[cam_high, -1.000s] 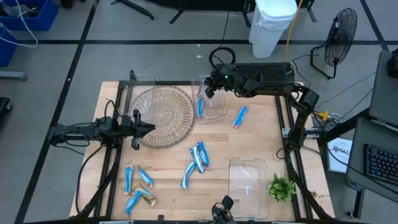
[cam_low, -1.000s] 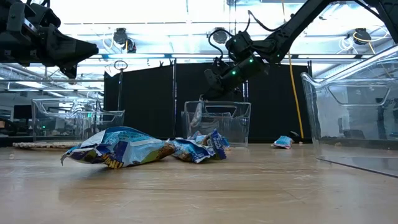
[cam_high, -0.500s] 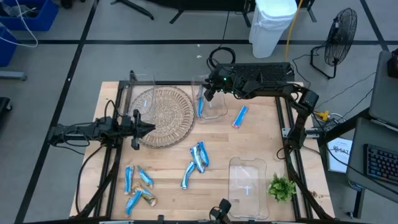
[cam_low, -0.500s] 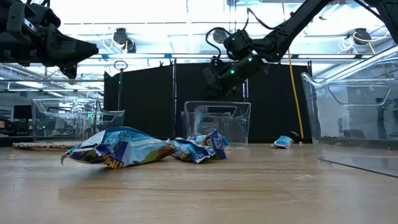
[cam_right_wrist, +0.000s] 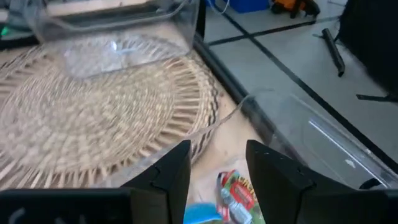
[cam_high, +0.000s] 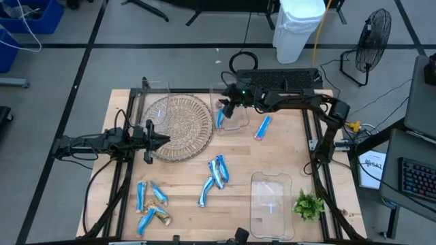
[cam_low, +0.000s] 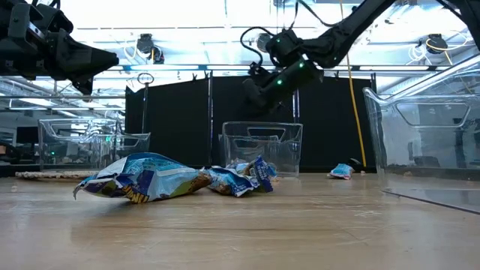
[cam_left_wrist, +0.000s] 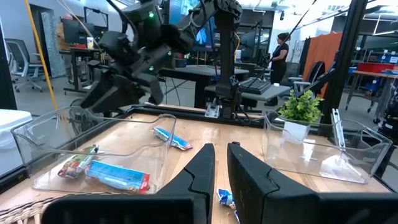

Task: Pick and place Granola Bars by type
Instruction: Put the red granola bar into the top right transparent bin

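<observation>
Several blue-wrapped granola bars lie flat on the table: one cluster in the middle [cam_high: 216, 170], one at the near left [cam_high: 150, 204], and a single bar [cam_high: 263, 127] at the far right. A blue bar [cam_left_wrist: 118, 176] and a reddish bar [cam_right_wrist: 235, 193] lie in the clear bin [cam_high: 231, 117] at the far middle. My right gripper [cam_high: 227, 105] hangs open and empty above that bin's left side. My left gripper [cam_high: 163, 139] is shut and empty, above the left edge of the woven mat [cam_high: 178, 126].
A second clear bin [cam_high: 271, 204] stands at the near right, with a green sprig [cam_high: 308, 204] beside it. A third clear bin [cam_high: 155, 92] stands at the mat's far left. Black frame rails run along both table sides.
My right gripper has shifted a little above the far-middle bin. A bar that stood upright at the bin's left wall has dropped flat onto the bin's floor.
</observation>
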### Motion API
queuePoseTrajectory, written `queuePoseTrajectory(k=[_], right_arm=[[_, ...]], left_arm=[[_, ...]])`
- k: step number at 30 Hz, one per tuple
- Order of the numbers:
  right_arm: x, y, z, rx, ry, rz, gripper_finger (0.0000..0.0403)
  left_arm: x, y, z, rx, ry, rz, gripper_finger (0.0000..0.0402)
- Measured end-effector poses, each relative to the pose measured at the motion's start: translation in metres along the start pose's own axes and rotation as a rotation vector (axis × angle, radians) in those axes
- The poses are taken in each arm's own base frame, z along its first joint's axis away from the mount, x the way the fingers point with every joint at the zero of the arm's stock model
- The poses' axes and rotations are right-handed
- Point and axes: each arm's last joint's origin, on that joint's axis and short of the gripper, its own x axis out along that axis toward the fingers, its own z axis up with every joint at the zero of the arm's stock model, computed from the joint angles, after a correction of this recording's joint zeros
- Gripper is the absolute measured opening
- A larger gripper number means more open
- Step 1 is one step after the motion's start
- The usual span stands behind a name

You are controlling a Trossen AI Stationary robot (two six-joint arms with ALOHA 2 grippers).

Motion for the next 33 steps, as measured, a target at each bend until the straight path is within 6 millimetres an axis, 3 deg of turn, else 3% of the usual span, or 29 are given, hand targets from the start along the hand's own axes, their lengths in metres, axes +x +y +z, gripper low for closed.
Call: queuePoseTrajectory(k=[9,17,28,33], right_arm=[[-0.05,0.021,0.004,-0.03,0.245,0.062,0.0145],[-0.088,0.029,-0.009,0.003,0.483,0.076,0.0145],[-0.11,0.023,-0.049,0.038,0.641,-0.102,0.0141],[-0.111,0.02,-0.065,0.165,0.678,-0.182,0.014]], left_arm=[[0.0,0.0,0.0,0.0,0.0,0.0,0.0049],[0.0,0.0,0.0,0.0,0.0,0.0,0.0049],[0.0,0.0,0.0,0.0,0.0,0.0,0.0049],[0.0,0.0,0.0,0.0,0.0,0.0,0.0049]])
